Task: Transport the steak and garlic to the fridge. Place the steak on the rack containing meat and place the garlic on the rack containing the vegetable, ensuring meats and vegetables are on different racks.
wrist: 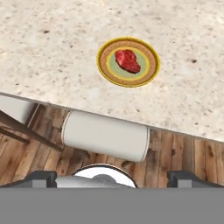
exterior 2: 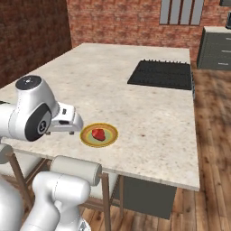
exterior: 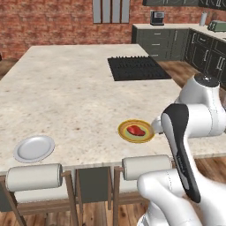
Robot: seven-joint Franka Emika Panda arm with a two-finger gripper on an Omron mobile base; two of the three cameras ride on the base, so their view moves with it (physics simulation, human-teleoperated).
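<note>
The steak (exterior: 136, 130) is a small bright-red chunk lying on a yellow-rimmed plate (exterior: 124, 135) near the front edge of the island counter (exterior: 70, 92). The right base view has the steak (exterior 2: 98, 134) on the same plate (exterior 2: 110, 137), and the hand view looks down on the steak (wrist: 127, 61). My gripper (wrist: 114, 179) hangs open above the counter's front edge, just beside the plate, and holds nothing. Its white hand (exterior 2: 67, 118) sits left of the plate in the right base view. The garlic and the fridge are out of view.
An empty grey plate (exterior: 34, 148) lies at the counter's front left. A black cooktop (exterior: 137, 67) is set into the far side. Padded stools (exterior: 145, 167) stand under the front edge, one (wrist: 105, 135) right below my hand. Dark cabinets (exterior: 163, 42) line the back right.
</note>
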